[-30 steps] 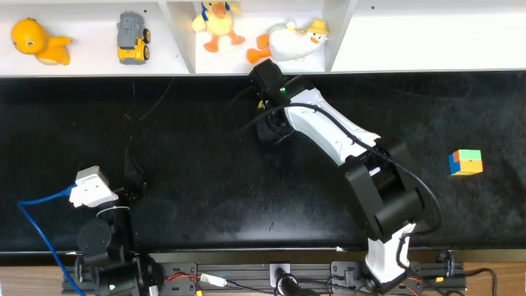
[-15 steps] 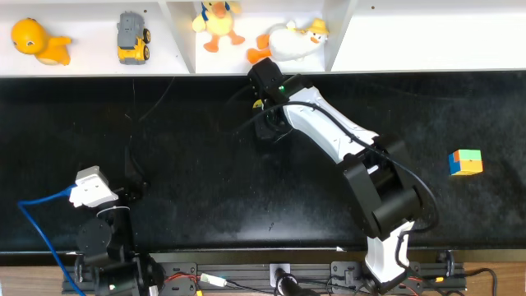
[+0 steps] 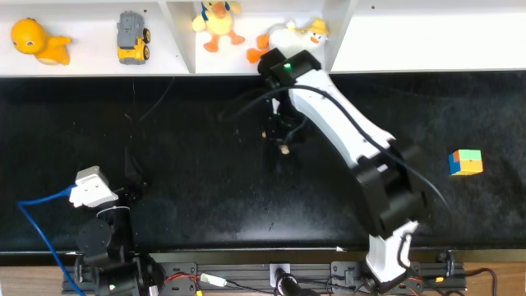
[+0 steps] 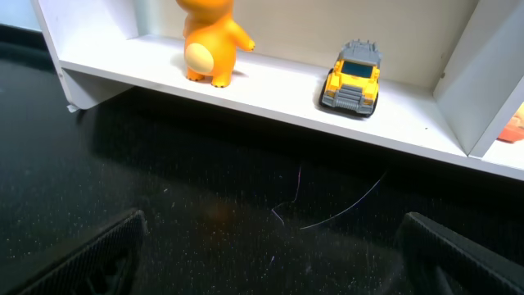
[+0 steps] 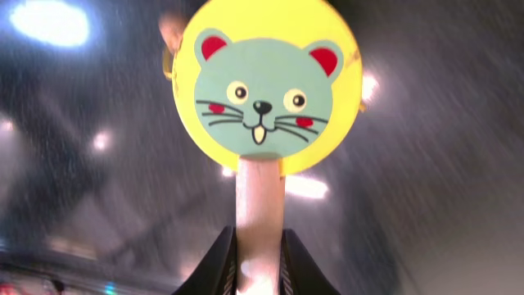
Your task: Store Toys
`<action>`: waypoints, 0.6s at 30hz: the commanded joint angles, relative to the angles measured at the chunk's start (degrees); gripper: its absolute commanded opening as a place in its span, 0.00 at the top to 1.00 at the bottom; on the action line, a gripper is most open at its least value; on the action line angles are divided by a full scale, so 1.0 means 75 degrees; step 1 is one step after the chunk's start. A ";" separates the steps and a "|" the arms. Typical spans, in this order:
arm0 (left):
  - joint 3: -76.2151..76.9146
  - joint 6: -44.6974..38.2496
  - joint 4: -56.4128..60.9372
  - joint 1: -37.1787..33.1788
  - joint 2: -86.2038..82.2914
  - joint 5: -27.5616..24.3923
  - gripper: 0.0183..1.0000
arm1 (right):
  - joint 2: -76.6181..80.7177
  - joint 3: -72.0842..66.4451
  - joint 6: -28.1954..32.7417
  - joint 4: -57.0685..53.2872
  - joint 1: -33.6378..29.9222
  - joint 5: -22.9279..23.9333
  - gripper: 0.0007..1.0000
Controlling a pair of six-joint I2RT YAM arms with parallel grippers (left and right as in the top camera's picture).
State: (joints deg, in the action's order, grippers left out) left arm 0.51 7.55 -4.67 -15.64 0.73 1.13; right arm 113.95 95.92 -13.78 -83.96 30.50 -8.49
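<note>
Right side first: my right end effector (image 5: 260, 256) is clenched on the wooden handle (image 5: 260, 197) of the mouse toy (image 5: 266, 86). It's a yellow disc with a teal mouse face, red ears and whiskers, and it stands straight up from my fingers. Behind it there's the black counter (image 3: 197, 164). From above, that arm reaches up the middle, and the end effector hangs over the counter near the front edge of the white shelf (image 3: 99, 70), below the middle compartment.

Over to my left: the left end effector (image 4: 270, 246) is released, its dark fingers (image 4: 90, 254) spread wide apart. It sits high over the counter at the near left and faces the shelf's left compartment. In there, an orange figure (image 4: 211, 41) stands upright, with a yellow and grey truck (image 4: 354, 75) parked well apart from it.

In the middle compartment I see a yellow duck plush (image 3: 218, 23) and a white goose plush (image 3: 294, 41) lying beside it. Far out on the counter's right side sits a colour cube (image 3: 465, 162), well apart from both arms.
</note>
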 commanded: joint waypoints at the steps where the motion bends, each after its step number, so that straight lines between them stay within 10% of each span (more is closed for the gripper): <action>1: -0.0009 -0.0026 -0.0023 -0.0050 -0.0082 -0.0020 0.00 | -0.1789 -0.0303 0.0149 -0.0166 -0.0160 0.0577 0.96; 18: -0.0009 -0.0026 -0.0023 -0.0050 -0.0082 -0.0020 0.00 | -0.5018 -0.3765 0.1728 0.2463 -0.5094 0.0650 0.96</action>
State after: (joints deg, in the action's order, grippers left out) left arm 0.51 7.55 -4.67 -15.64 0.73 1.13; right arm 76.79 67.90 -6.57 -68.18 -5.17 -2.44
